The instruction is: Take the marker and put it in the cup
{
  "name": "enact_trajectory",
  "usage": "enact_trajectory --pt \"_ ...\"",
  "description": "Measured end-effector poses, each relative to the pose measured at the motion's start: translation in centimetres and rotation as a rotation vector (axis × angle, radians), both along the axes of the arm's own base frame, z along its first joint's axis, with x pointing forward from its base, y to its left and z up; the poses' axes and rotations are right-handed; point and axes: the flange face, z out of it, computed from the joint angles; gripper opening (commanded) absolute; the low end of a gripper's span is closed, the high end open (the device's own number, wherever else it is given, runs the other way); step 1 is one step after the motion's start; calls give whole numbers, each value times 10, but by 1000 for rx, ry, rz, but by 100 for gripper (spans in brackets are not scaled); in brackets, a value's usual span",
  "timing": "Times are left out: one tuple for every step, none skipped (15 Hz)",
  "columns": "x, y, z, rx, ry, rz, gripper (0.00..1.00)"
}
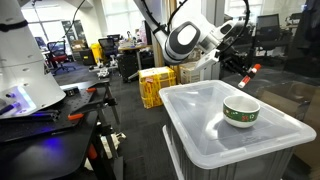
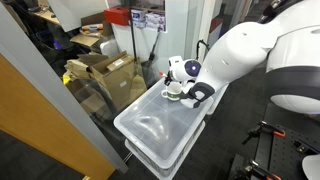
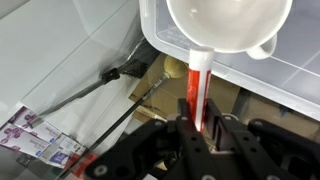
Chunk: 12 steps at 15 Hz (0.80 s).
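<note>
Nearest you, in the wrist view, your black jaws stand narrow, clamped on the thin red-orange marker with a paler end [image 3: 197,88], which runs straight out from between them. Its far end overlaps the rim of the wide, low, bowl-shaped cream-white cup [image 3: 228,22], whose bare inside faces the camera.

In an exterior view the marker [image 1: 250,71] hangs tilted in the air, above the cup [image 1: 240,112] and apart from it. There you can see the dark green patterned band around the cup's outside. The cup stands upright on your counter [image 1: 200,125], the translucent white plastic lid of a storage bin.

In an exterior view the counter [image 2: 150,125] shows with the bulky white robot arm [image 2: 250,55] reaching over its far end.

Farther off, a yellow box [image 1: 153,86] sits on the floor, and brown cardboard boxes [image 2: 112,70] stand behind the glass partition.
</note>
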Motion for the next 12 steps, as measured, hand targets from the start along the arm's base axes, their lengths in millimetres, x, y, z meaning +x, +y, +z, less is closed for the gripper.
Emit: enact_trajectory --pt "2 -1 -2 1 -3 -2 5" --pt "2 -2 -5 2 -3 -4 5" --pt "2 -3 -8 3 0 -7 5" --pt "1 -5 -11 3 3 -10 5" --pt "0 -6 -15 3 7 -12 5" --pt "0 -7 -18 4 10 -14 5" --pt "-1 -9 -21 5 14 -16 5" --pt "-2 -9 -24 8 18 -19 5" --pt "-3 -10 -27 10 21 -21 5" --pt "-4 -11 -30 11 25 -22 5" --pt "-5 -12 -32 14 29 -24 5" --pt "-6 -12 -35 17 32 -26 5"
